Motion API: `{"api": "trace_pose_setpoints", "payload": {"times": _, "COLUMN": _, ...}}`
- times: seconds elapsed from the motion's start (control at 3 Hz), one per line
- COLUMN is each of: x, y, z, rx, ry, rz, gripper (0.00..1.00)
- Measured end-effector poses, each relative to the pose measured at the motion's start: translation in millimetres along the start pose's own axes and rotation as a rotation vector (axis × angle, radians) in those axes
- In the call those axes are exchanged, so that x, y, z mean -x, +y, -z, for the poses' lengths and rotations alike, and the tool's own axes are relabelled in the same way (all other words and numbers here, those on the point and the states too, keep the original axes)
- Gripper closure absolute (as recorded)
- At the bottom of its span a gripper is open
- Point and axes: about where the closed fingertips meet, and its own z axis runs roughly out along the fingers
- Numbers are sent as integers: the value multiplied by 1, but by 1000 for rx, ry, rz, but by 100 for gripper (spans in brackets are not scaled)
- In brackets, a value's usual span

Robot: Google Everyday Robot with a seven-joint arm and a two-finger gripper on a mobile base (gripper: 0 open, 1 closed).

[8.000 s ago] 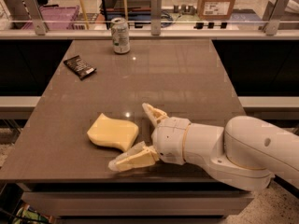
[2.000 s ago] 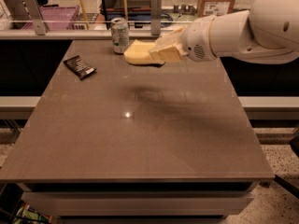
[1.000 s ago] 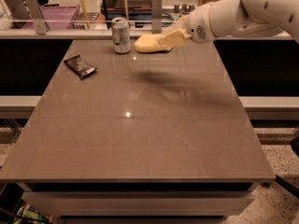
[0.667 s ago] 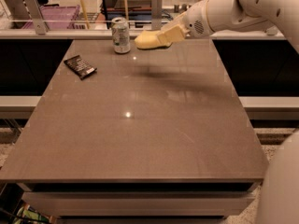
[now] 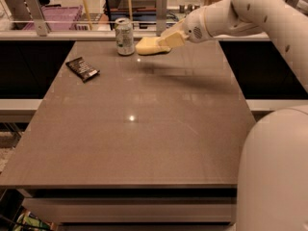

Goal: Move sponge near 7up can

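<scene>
The 7up can (image 5: 124, 36) stands upright at the far edge of the brown table (image 5: 144, 124), left of centre. My gripper (image 5: 166, 38) reaches in from the right and is shut on the pale yellow sponge (image 5: 150, 46). The sponge hangs just above the table surface, right beside the can on its right, with a small gap between them. Its shadow falls on the table just below it.
A small black snack packet (image 5: 83, 68) lies on the table at the left, in front of the can. A rail with metal posts (image 5: 161, 7) runs behind the table's far edge. My arm (image 5: 274, 172) fills the lower right of the view.
The gripper has carried the sponge from the table's near side to the far edge, and over the last second it has drifted left and lower, closer to the can.
</scene>
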Motion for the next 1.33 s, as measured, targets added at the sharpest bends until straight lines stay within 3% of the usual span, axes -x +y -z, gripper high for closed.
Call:
{"api": "trace_pose_setpoints", "payload": {"times": 0.33, "x": -13, "y": -2, "z": -24, "rx": 37, "ry": 1, "rz": 3, "gripper": 100}}
{"api": "trace_pose_setpoints", "payload": {"times": 0.67, "x": -13, "y": -2, "z": -24, "rx": 37, "ry": 1, "rz": 3, "gripper": 100}}
{"api": "trace_pose_setpoints", "payload": {"times": 1.0, "x": -13, "y": -1, "z": -28, "rx": 43, "ry": 1, "rz": 3, "gripper": 82}}
{"api": "trace_pose_setpoints", "payload": {"times": 1.33, "x": -13, "y": 1, "z": -32, "rx": 50, "ry": 1, "rz": 2, "gripper": 51}}
